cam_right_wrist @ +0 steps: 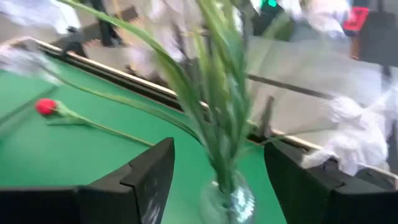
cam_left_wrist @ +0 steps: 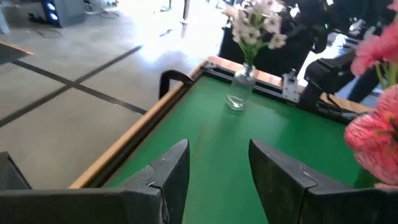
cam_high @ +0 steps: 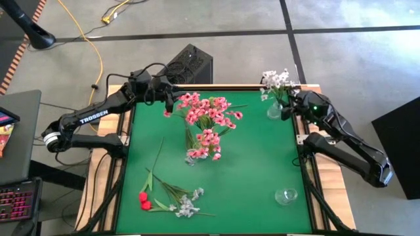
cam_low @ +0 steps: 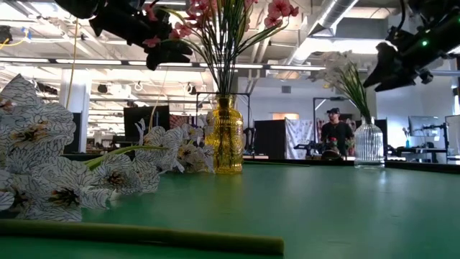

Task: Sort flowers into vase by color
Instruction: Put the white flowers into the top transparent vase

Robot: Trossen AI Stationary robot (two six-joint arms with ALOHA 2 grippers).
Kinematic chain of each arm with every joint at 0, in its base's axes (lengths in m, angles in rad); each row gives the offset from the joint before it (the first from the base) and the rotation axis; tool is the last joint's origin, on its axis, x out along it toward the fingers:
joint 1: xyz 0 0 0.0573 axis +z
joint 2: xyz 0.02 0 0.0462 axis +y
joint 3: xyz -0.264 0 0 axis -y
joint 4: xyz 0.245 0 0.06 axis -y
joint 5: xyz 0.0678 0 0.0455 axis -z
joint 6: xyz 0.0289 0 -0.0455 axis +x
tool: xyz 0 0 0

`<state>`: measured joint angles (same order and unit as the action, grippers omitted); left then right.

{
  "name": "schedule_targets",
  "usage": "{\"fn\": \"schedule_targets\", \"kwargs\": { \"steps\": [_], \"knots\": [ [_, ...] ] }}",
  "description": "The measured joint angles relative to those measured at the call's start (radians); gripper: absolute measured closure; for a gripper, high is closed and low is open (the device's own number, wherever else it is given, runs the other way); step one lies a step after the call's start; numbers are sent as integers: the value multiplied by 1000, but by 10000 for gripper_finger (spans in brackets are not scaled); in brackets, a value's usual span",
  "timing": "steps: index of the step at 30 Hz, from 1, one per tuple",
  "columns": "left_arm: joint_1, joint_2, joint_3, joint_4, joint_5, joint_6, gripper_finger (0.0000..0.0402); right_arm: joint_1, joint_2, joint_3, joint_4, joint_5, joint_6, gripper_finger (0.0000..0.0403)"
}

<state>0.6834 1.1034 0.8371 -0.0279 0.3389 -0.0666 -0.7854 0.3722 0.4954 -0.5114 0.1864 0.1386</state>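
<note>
Pink flowers (cam_high: pixel 207 118) stand in a yellow vase (cam_low: pixel 228 137) at the table's middle far part. My left gripper (cam_high: pixel 169 99) hangs open just left of the pink blossoms, nothing between its fingers (cam_left_wrist: pixel 174 168). White flowers (cam_high: pixel 275 80) stand in a clear vase (cam_high: pixel 274 110) at the far right corner. My right gripper (cam_high: pixel 287 105) is open right beside it, its fingers on either side of the green stems (cam_right_wrist: pixel 211 93) and the clear vase (cam_right_wrist: pixel 227 199), touching neither as far as shows. Red buds (cam_high: pixel 143 200), a white spray (cam_high: pixel 187 204) and a leafy stem (cam_high: pixel 157 157) lie on the table's near left.
An empty clear glass vase (cam_high: pixel 286 195) stands near the table's right near corner. The green mat (cam_high: pixel 249 164) has open room between the yellow vase and that glass. A wooden rim (cam_high: pixel 315 177) frames the table. A person (cam_low: pixel 332 129) is in the room behind.
</note>
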Motion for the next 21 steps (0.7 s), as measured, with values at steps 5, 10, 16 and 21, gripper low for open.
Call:
{"fn": "schedule_targets", "kwargs": {
  "steps": [5,10,16,21],
  "knots": [
    [0,0,0,-80,25,4,248,38,4,58,-9,-50,24,127],
    [0,0,0,-224,25,48,248,79,27,128,-41,-108,68,127],
    [0,0,0,-411,25,118,248,154,76,191,-67,-203,129,127],
    [-22,0,0,-557,24,223,248,244,124,225,-66,-284,157,127]
  ]
}}
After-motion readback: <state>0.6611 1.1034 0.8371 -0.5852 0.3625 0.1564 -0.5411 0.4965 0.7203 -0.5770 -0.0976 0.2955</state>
